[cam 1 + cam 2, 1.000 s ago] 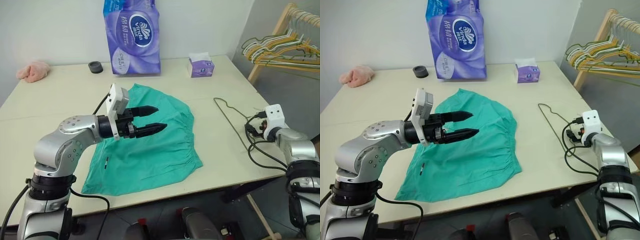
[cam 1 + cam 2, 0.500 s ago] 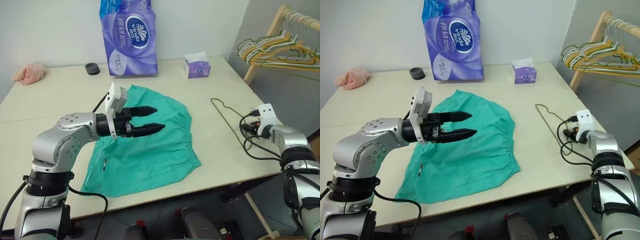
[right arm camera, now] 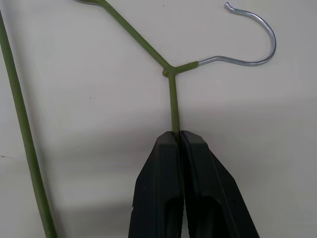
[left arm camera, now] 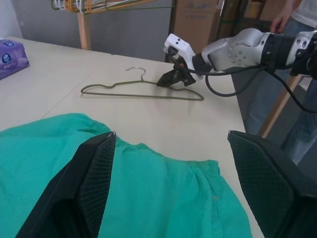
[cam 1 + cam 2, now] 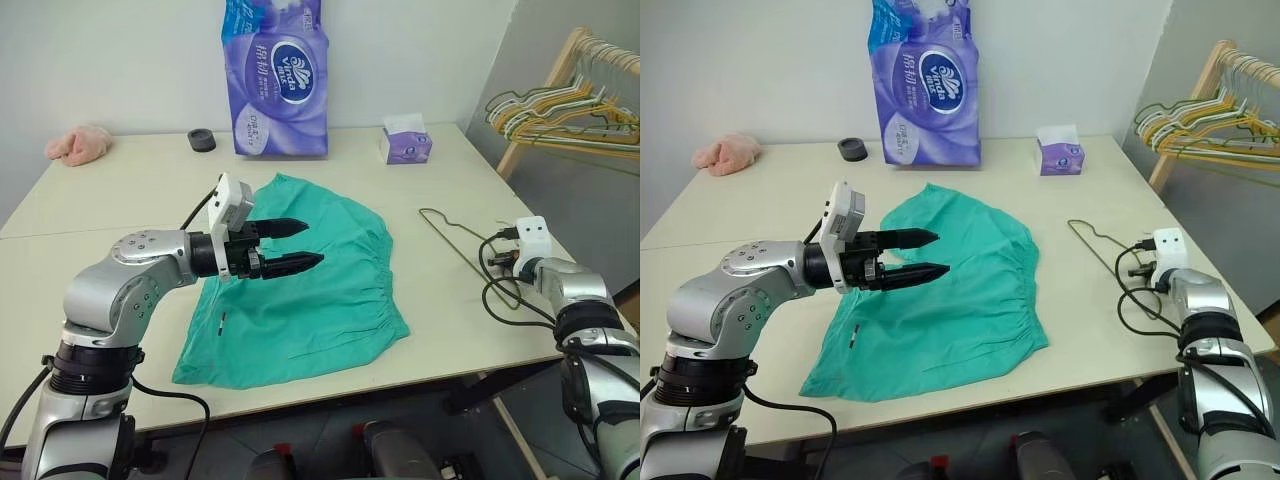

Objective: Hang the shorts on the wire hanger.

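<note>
Pale cream table (image 5: 120, 200) carries the shorts (image 5: 310, 290), spread flat near its middle, teal-green, the gathered waistband turned toward the right side. Well apart to their right, the wire hanger (image 5: 450, 240) lies flat on the table by the right edge, olive-green with a bare metal hook (image 3: 252, 44). The right gripper (image 3: 179, 135) has its black fingers pressed together on the hanger's wire just below the neck where the hook begins. The left gripper (image 5: 300, 245) hovers above the shorts with its two fingers spread apart, holding nothing, pointing toward the right. At the far edge stand a purple tissue pack (image 5: 275, 80), a small purple tissue box (image 5: 405, 145), a dark round cap (image 5: 200, 139) and, far left, a pink cloth lump (image 5: 78, 145). Beyond the table's right side, bunched hangers (image 5: 560, 110) hang on a wooden rack
</note>
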Motion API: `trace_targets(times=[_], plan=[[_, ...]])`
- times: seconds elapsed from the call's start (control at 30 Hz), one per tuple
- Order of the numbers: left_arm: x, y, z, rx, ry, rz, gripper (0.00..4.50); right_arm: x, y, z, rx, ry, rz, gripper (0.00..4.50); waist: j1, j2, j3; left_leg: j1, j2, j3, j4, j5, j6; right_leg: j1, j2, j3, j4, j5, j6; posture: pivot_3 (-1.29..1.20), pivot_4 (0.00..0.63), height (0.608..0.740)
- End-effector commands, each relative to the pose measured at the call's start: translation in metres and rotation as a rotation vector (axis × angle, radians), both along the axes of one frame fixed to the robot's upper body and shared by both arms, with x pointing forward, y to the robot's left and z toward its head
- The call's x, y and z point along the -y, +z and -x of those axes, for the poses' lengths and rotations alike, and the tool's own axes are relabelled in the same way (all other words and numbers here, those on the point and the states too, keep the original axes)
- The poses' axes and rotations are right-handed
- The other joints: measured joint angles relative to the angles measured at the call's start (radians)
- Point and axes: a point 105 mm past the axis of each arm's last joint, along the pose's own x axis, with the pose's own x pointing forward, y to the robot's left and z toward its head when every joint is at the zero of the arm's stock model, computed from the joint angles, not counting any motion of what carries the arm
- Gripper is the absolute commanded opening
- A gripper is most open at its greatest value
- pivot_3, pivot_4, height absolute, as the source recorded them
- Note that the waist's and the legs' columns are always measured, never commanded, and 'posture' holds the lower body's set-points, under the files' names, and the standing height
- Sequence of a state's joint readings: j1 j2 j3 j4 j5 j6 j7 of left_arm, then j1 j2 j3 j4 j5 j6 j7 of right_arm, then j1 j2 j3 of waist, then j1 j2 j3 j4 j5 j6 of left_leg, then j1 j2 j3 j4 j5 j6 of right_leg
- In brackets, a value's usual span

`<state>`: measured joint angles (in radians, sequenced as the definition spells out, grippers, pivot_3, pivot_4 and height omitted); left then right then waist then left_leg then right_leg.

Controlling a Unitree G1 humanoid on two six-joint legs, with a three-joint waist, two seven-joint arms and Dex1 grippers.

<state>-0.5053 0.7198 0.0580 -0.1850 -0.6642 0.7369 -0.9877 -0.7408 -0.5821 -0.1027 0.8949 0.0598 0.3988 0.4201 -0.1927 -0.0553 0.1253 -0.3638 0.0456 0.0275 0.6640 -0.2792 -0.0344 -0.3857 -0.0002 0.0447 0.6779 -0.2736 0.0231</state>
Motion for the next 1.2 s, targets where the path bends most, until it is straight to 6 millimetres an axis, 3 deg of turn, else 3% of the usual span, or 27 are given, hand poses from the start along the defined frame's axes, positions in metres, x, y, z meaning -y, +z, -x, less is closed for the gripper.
trace_targets(times=[0.03, 0.13, 0.3, 0.43, 0.53, 0.63, 0.7, 0.87, 0.97, 1.2], plan=[[-0.028, 0.008, -0.017, 0.022, 0.135, 0.018, 4.49, -0.03, 0.047, -0.006, 0.206, 0.207, 0.077, 0.0, -0.002, 0.007, 0.004, -0.001, 0.0, 0.0, 0.0, 0.0, 0.0, -0.002, 0.0, 0.001, 0.0, 0.0, 0.0, -0.2, 0.105, 0.74], [-0.046, 0.017, -0.026, 0.014, 0.194, 0.061, 4.49, -0.062, 0.074, 0.004, 0.315, 0.398, 0.208, 0.0, -0.009, 0.019, 0.012, -0.002, 0.0, 0.002, -0.001, 0.0, 0.0, -0.005, 0.001, 0.003, 0.001, 0.0, 0.0, -0.2, 0.106, 0.74], [-0.072, 0.027, -0.034, -0.041, 0.243, 0.129, 4.49, -0.122, 0.099, 0.029, 0.453, 0.72, 0.405, 0.0, -0.013, 0.022, 0.014, -0.01, 0.0, 0.003, -0.001, 0.0, -0.001, -0.015, 0.004, 0.003, 0.003, 0.0, 0.0, -0.21, 0.105, 0.74], [-0.087, 0.022, -0.033, -0.095, 0.253, 0.118, 4.49, -0.149, 0.12, 0.035, 0.582, 0.857, 0.554, 0.0, -0.012, 0.022, 0.014, -0.017, 0.0, 0.002, -0.001, 0.0, -0.001, -0.021, 0.003, 0.002, 0.003, 0.0, 0.0, -0.21, 0.104, 0.74], [-0.092, 0.007, -0.027, -0.148, 0.228, 0.054, 4.49, -0.172, 0.14, 0.042, 0.7, 0.961, 0.631, 0.0, -0.012, 0.022, 0.014, -0.018, 0.001, 0.002, -0.001, 0.0, 0.0, -0.022, 0.001, 0.002, 0.003, 0.0, -0.001, -0.2, 0.103, 0.74], [-0.093, 0.0, -0.024, -0.168, 0.206, 0.028, 4.49, -0.182, 0.15, 0.045, 0.765, 1.01, 0.679, 0.0, -0.01, 0.022, 0.014, -0.019, 0.0, 0.002, -0.001, 0.0, 0.0, -0.023, 0.0, 0.002, 0.003, 0.002, -0.004, -0.2, 0.103, 0.74], [-0.094, 0.001, -0.027, -0.152, 0.222, 0.031, 4.49, -0.187, 0.169, 0.043, 0.852, 0.989, 0.707, 0.0, -0.007, 0.022, 0.014, -0.019, 0.0, 0.002, -0.001, 0.0, 0.0, -0.023, 0.0, 0.001, 0.003, 0.003, -0.005, -0.2, 0.103, 0.74], [-0.093, 0.001, -0.028, -0.139, 0.239, 0.037, 4.49, -0.174, 0.196, 0.029, 0.908, 0.935, 0.822, 0.0, -0.005, 0.022, 0.014, -0.019, 0.0, 0.002, 0.0, 0.0, 0.0, -0.023, -0.001, 0.001, 0.003, 0.003, -0.005, -0.2, 0.1, 0.74], [-0.097, -0.001, -0.03, -0.141, 0.263, 0.053, 4.49, -0.179, 0.197, 0.033, 0.913, 0.986, 0.776, 0.0, -0.003, 0.022, 0.014, -0.02, 0.0, 0.001, 0.0, 0.0, 0.0, -0.023, -0.001, 0.001, 0.003, 0.003, -0.005, -0.21, 0.099, 0.74], [-0.095, -0.004, -0.027, -0.163, 0.24, 0.052, 4.49, -0.219, 0.179, 0.068, 0.908, 1.233, 0.637, 0.0, -0.008, 0.022, 0.014, -0.02, 0.001, 0.001, 0.0, 0.0, 0.0, -0.023, -0.001, 0.001, 0.003, 0.003, -0.006, -0.21, 0.101, 0.74]])
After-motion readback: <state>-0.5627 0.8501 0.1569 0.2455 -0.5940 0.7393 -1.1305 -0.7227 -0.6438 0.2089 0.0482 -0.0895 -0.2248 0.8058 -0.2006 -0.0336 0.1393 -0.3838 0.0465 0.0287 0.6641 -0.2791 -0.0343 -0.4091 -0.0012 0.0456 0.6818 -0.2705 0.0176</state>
